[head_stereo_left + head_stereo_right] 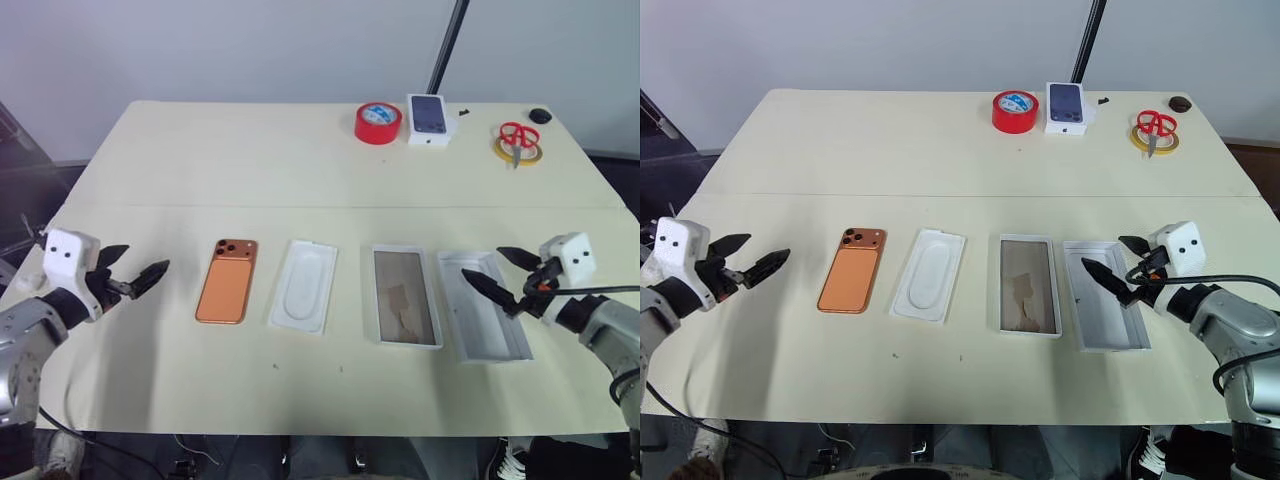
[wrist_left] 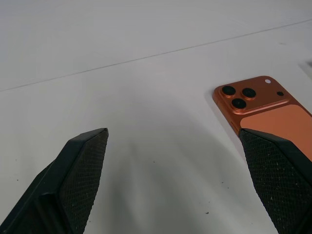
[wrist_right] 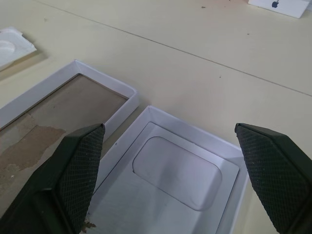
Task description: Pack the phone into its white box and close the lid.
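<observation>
Left eye view: on the cream surface (image 1: 300, 160), near its front edge, lie in a row the lid (image 1: 484, 305), the white box (image 1: 406, 296), a moulded insert (image 1: 302, 285) and the phone (image 1: 228, 280), each long axis running front to back. The left gripper (image 1: 135, 282), jaws spread and empty, hovers just toward the left edge from the phone, so it looks the nearer arm. The right gripper (image 1: 508, 275), jaws spread and empty, hangs over the lid.

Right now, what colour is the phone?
Copper-orange phone, with black lenses; clearest in the left wrist view.
</observation>
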